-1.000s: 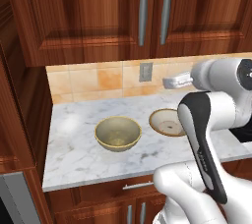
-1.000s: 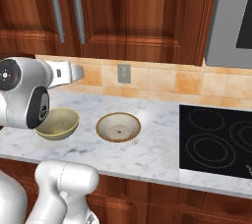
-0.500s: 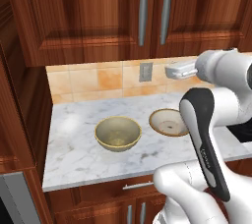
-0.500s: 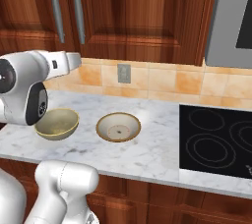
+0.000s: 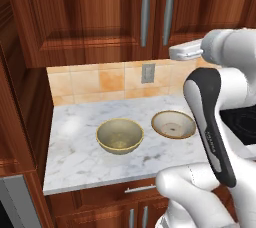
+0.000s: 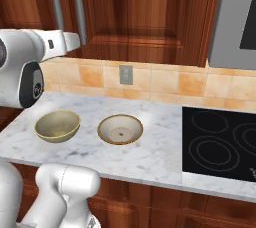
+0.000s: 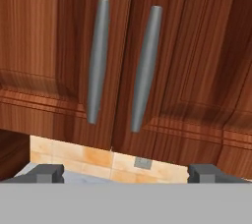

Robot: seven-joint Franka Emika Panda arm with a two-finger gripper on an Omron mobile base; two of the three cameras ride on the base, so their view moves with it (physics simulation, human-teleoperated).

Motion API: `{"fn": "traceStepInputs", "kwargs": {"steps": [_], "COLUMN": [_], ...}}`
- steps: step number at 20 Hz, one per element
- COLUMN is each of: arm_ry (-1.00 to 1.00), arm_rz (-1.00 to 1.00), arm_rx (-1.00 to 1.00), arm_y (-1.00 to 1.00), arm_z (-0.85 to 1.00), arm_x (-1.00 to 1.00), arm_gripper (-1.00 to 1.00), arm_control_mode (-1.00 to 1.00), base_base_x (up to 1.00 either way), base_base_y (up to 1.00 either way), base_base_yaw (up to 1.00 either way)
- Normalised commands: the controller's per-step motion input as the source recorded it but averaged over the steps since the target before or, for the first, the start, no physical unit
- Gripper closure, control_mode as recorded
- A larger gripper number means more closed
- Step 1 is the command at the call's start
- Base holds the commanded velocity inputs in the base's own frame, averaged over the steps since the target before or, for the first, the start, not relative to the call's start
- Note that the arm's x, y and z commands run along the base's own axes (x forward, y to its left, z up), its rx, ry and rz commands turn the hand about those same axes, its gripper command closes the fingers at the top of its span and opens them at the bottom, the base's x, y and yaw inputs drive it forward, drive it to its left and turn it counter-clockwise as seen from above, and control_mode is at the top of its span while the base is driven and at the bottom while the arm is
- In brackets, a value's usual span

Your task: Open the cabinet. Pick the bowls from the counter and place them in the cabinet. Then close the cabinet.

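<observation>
We have our open, empty gripper (image 7: pixel 126 174) facing the shut cabinet (image 7: pixel 197 46); both bowls (image 5: pixel 120 136) wait on the counter (image 5: pixel 75 157)

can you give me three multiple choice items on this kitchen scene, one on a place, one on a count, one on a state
1. Where is the deep bowl?
A. on the counter
B. in the cabinet
C. on the stovetop

2. How many bar handles does the cabinet show in the hand view?
A. one
B. two
C. four

3. What state are the cabinet doors in?
A. both shut
B. one ajar
C. both wide open

Answers:
1. A, it sits on the marble beside the shallow bowl.
2. B, a left handle and a right handle hang side by side.
3. A, both doors lie flush with only a thin seam between them.
</observation>
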Motion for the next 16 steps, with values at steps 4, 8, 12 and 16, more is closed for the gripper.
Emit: {"fn": "traceStepInputs", "kwargs": {"steps": [4,8,12,16], "arm_ry": [0.00,0.00,0.00,0.00], "arm_rz": [0.00,0.00,0.00,0.00], "arm_rx": [0.00,0.00,0.00,0.00], "arm_y": [0.00,0.00,0.00,0.00], "arm_z": [0.22,0.00,0.00,-0.08], "arm_x": [0.19,0.26,0.26,0.25], "arm_gripper": [-1.00,-1.00,-1.00,-1.00], "arm_control_mode": [-1.00,-1.00,-1.00,-1.00], "base_base_x": [0.00,0.00,0.00,0.00], "base_base_y": [0.00,0.00,0.00,0.00], "base_base_yaw": [0.00,0.00,0.00,0.00]}}
